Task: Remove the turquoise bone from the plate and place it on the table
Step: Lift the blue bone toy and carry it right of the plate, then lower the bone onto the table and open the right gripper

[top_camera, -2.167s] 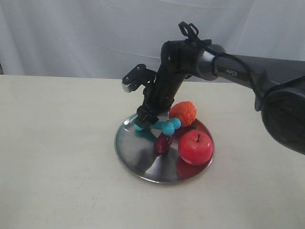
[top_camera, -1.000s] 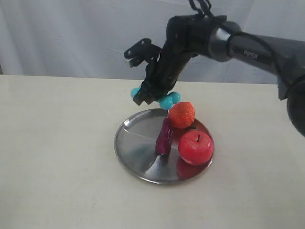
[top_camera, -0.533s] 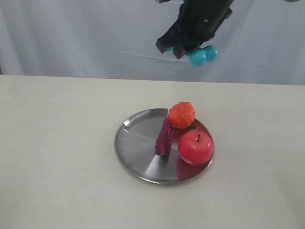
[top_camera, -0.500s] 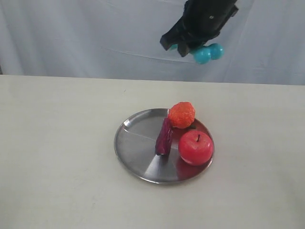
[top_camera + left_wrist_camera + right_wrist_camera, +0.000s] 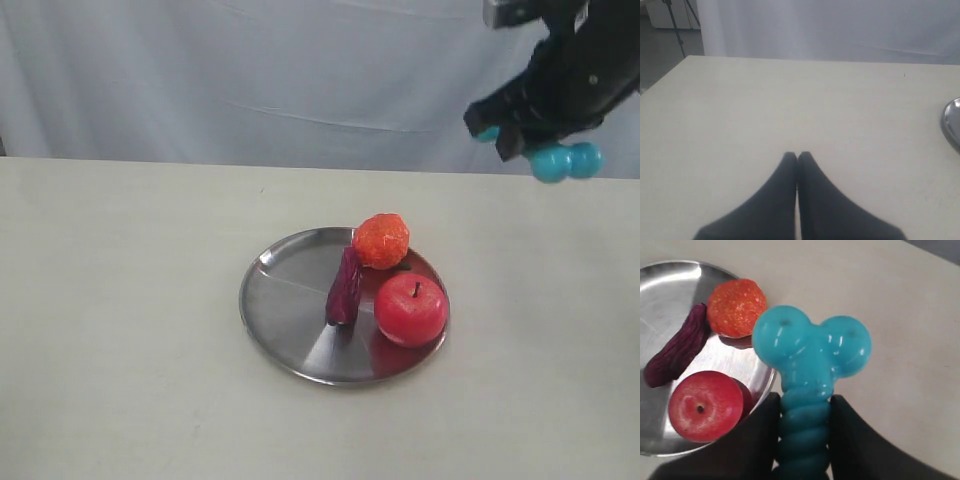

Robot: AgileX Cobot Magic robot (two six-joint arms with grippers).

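The turquoise bone (image 5: pixel 563 160) hangs high in the air at the right of the exterior view, off the plate (image 5: pixel 285 300) and well above the table (image 5: pixel 120 330). My right gripper (image 5: pixel 528 140) is shut on its ribbed shaft; the knobbed end (image 5: pixel 810 342) sticks out past the black fingers (image 5: pixel 760 435). In the right wrist view the plate's rim (image 5: pixel 767 377) lies below and to one side of the bone. My left gripper (image 5: pixel 797 156) is shut and empty above bare table, far from the plate's edge (image 5: pixel 951 122).
On the plate rest a red apple (image 5: pixel 410 309), an orange knobbly fruit (image 5: pixel 382 240) and a dark purple oblong piece (image 5: pixel 345 285). A white curtain (image 5: pixel 250 70) backs the table. Bare cream tabletop (image 5: pixel 540 320) spreads right of the plate.
The right arm has lifted the bone off the plate, raised it high, then carried it rightward beyond the plate's rim and slightly lower. The fruit on the plate has stayed put.
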